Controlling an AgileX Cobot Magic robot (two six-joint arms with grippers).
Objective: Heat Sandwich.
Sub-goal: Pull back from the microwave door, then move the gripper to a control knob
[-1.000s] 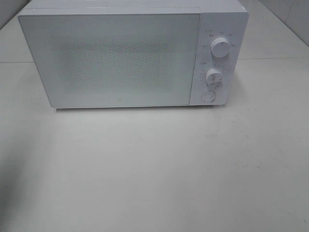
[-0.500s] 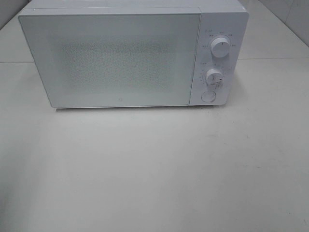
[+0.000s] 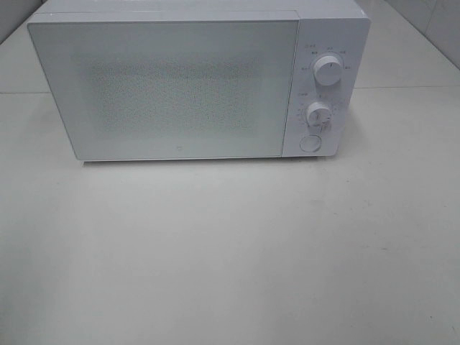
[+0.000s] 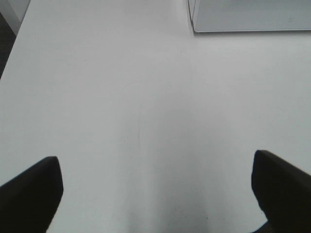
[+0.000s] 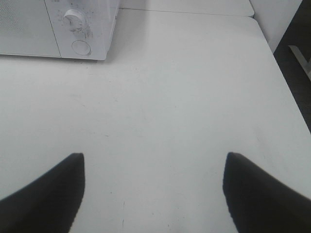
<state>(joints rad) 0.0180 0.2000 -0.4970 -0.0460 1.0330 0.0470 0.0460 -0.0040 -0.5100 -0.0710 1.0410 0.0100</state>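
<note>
The sandwich is out of view in every frame. A white microwave [image 3: 194, 83] stands at the back of the white table [image 3: 230, 251] with its door shut; two knobs and a round button sit on its right panel [image 3: 320, 90]. Its lower corner shows in the left wrist view [image 4: 248, 17] and its knob panel in the right wrist view [image 5: 80, 26]. My left gripper [image 4: 155, 194] hangs open over bare table, its dark fingertips [image 4: 31, 187] wide apart. My right gripper [image 5: 154, 189] is open too, with nothing between its fingertips [image 5: 48, 191]. Neither arm appears in the exterior high view.
The table's left edge [image 4: 12, 41] drops to a dark floor in the left wrist view. In the right wrist view the table's right edge [image 5: 286, 92] runs beside a dark floor, with a white wall panel [image 5: 277, 17] beyond it.
</note>
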